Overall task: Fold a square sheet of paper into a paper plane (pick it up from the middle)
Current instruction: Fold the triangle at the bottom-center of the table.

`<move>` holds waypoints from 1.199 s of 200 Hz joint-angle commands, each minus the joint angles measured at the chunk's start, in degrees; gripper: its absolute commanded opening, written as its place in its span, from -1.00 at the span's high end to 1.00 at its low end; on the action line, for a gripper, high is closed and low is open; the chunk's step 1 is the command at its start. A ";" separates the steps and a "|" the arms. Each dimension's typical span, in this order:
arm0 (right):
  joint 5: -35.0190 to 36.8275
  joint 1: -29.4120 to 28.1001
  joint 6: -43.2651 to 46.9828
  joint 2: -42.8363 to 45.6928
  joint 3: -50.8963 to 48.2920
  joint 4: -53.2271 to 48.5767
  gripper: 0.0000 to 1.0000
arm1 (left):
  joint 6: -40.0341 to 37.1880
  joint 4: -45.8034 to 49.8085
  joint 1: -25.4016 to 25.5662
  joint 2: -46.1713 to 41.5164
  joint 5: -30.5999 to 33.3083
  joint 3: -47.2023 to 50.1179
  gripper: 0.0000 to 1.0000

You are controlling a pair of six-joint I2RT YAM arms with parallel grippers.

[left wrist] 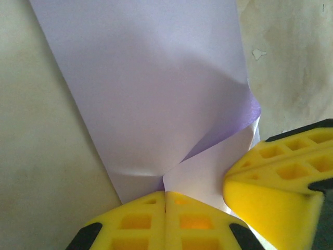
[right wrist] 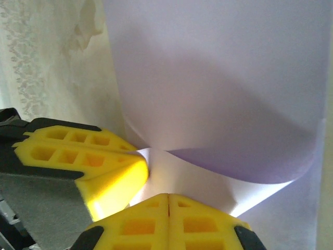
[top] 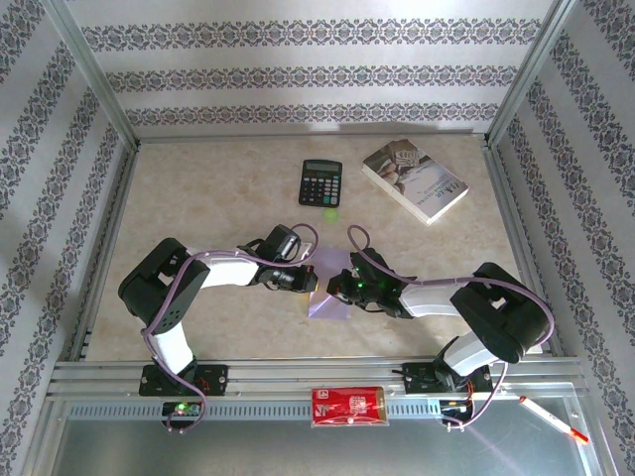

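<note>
Setting: beige mottled desk (top: 198, 188) enclosed by walls with patterned stripes.
Top view, task item: square sheet of pale lilac paper (top: 332, 299) at the near middle of the desk, between the tips of the two arms.
Top view, left gripper (top: 309, 281): at the sheet's left edge.
Top view, right gripper (top: 344, 289): over the sheet's right part.
Top view, other items: black calculator (top: 320, 182) at the far middle; small green disc (top: 330, 213) just below it; white-covered book (top: 415, 179) to the far right; red packet (top: 347, 406) and white-and-red pen (top: 554, 418) on the front rail.
Left wrist view: left gripper (left wrist: 165, 194) has its yellow fingers pressed together, pinching a folded point of the sheet (left wrist: 151, 88). One flap curls up on the right. The right gripper (left wrist: 231, 179) touches the paper just beside.
Right wrist view: right gripper (right wrist: 168, 197) has its fingers closed tight on the sheet's (right wrist: 218, 78) edge. A flap bows upward above. The left gripper (right wrist: 141, 162) is clamped just beside.
</note>
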State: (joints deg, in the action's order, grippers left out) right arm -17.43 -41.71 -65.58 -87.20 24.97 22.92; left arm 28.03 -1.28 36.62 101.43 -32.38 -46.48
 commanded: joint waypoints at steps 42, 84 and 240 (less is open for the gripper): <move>-0.07 1.30 2.33 -2.97 -1.76 -0.61 0.96 | -1.57 8.84 -0.50 5.81 8.41 2.42 1.00; -0.06 1.61 3.00 -3.14 -2.16 -2.32 0.96 | -0.55 9.08 -0.50 1.84 8.58 1.98 0.90; 0.47 2.14 3.04 -3.60 -3.06 -3.41 0.97 | 9.36 2.99 10.75 -10.76 3.83 4.89 0.96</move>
State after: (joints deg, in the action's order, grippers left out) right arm -19.33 -40.25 -64.07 -89.10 24.08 25.08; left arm 37.91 3.44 47.16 88.16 -27.35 -38.52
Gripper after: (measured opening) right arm 0.042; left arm 0.045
